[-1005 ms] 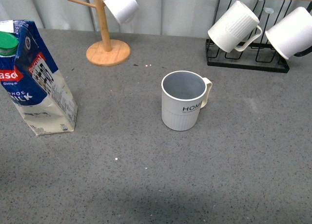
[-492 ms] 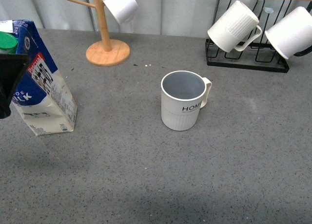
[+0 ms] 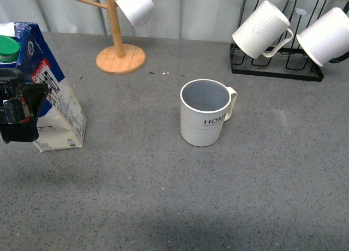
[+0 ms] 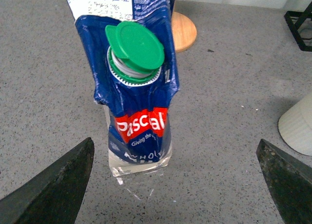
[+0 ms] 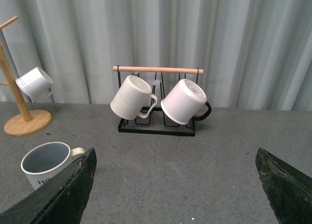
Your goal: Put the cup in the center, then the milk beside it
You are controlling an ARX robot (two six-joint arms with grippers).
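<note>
The cup (image 3: pixel 204 113), off-white with black "HOME" lettering and a grey inside, stands upright near the middle of the grey table; it also shows in the right wrist view (image 5: pixel 46 164). The milk (image 3: pixel 52 95), a blue and white Pascal carton with a green cap, stands at the far left and fills the left wrist view (image 4: pixel 138 87). My left gripper (image 3: pixel 19 113) is open, in front of the carton at the left edge; in its wrist view (image 4: pixel 178 185) the carton stands between the spread fingers, untouched. My right gripper (image 5: pixel 178 185) is open and empty, out of the front view.
A wooden mug tree (image 3: pixel 117 43) with a plain white mug (image 3: pixel 136 5) stands at the back left. A black wire rack (image 3: pixel 275 65) at the back right holds a ribbed white mug (image 3: pixel 260 30) and a smooth white mug (image 3: pixel 329 37). A grey curtain hangs behind.
My left gripper has come into the front view from the left edge and moved right, now in front of the milk carton. The cup and carton have not moved.
</note>
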